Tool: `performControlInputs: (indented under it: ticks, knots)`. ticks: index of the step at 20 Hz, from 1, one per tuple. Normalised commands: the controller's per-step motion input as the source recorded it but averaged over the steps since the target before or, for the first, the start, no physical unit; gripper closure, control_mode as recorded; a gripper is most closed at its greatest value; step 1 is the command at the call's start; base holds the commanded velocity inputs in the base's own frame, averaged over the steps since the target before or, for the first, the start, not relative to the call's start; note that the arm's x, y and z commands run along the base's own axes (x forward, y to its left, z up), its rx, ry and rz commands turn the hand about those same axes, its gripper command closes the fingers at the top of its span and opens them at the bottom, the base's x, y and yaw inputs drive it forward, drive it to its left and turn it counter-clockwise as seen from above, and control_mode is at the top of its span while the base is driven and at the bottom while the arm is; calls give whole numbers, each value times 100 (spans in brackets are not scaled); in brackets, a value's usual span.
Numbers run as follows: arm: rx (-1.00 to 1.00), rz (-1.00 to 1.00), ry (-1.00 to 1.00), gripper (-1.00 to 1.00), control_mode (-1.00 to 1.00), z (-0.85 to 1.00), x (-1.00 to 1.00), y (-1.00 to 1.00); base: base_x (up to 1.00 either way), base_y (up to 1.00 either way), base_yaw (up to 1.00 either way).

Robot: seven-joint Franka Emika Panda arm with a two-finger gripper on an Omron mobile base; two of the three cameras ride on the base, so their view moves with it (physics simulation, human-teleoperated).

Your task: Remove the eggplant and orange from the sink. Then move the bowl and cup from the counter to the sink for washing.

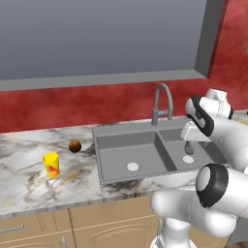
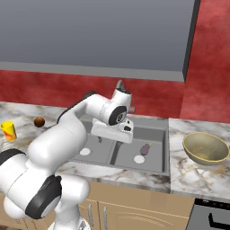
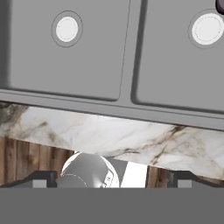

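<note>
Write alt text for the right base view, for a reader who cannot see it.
The white arm reaches over the two-basin sink, its open gripper above the divider between the basins, holding nothing. The eggplant lies in the right basin by the drain; the bowl sits on the counter right of the sink, the orange and cup far left.

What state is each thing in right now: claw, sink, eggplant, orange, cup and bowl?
claw: open, holding nothing, above the sink's front edge.
sink: left basin bare, right basin holds the eggplant; no water seen at the tap.
eggplant: lying in the right basin beside the drain.
orange: out of the sink, on the counter left of it.
cup: upright on the left counter.
bowl: upright on the right counter, empty.
</note>
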Motion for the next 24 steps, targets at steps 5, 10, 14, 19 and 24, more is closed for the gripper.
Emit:
performControlInputs:
  ticks: [5,10,14,19,24]
  knots:
    - [-3,0,0,-100,-100,-8,0,-37,0,0,0]
    - [-5,0,0,-100,-100,-9,1,-32,0,0,0]
    - [-4,0,0,-100,-100,-10,4,-31,0,0,0]
    - [-5,0,0,-100,-100,-11,10,-20,0,0,0]
    - [-6,0,1,-100,-100,-12,18,-12,0,0,0]
